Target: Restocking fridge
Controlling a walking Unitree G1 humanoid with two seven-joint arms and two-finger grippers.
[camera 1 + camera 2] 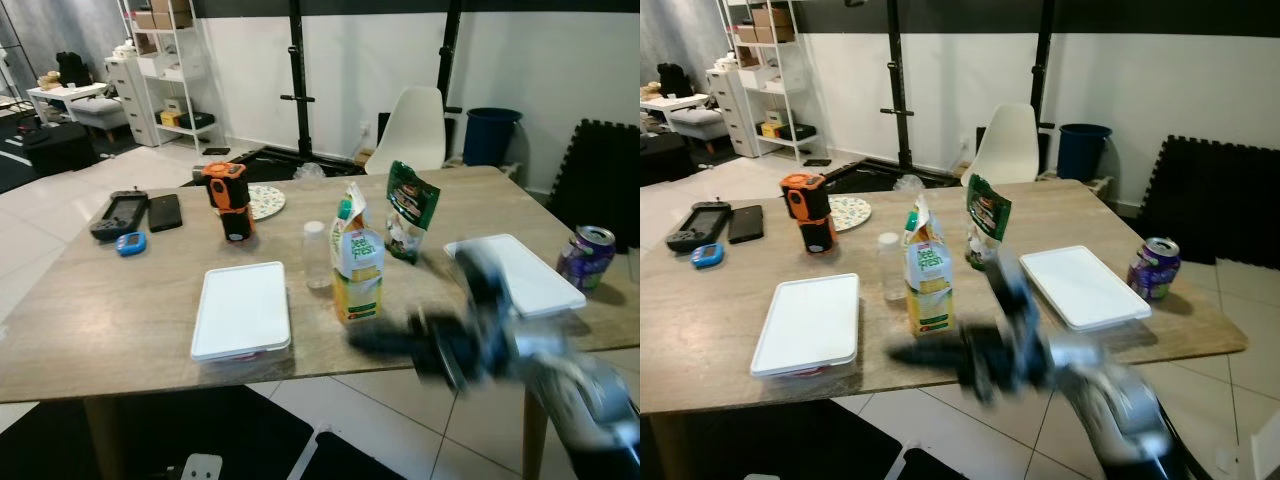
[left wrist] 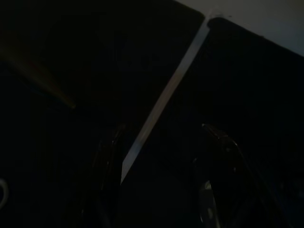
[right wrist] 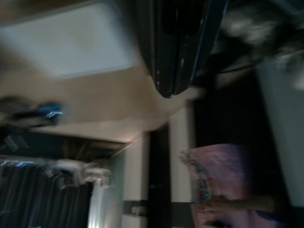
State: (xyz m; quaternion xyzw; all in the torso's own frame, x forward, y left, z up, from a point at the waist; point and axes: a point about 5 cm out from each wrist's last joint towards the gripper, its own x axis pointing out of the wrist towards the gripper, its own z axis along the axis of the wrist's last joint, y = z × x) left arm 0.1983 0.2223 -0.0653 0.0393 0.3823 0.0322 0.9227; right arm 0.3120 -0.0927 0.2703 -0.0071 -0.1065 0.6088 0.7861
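While the right gripper (image 1: pixel 400 340) is blurring in at lower right — jaw state unreadable — the juice carton (image 1: pixel 357 262) is standing mid-frame on the table (image 1: pixel 120 330). Probably stiff-sided, top-heavy, slightly crushable — grasping mid-body looks safest. Left arm is hanging idle.

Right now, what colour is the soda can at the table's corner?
The soda can is purple with a silver top, clearest in the right eye view.
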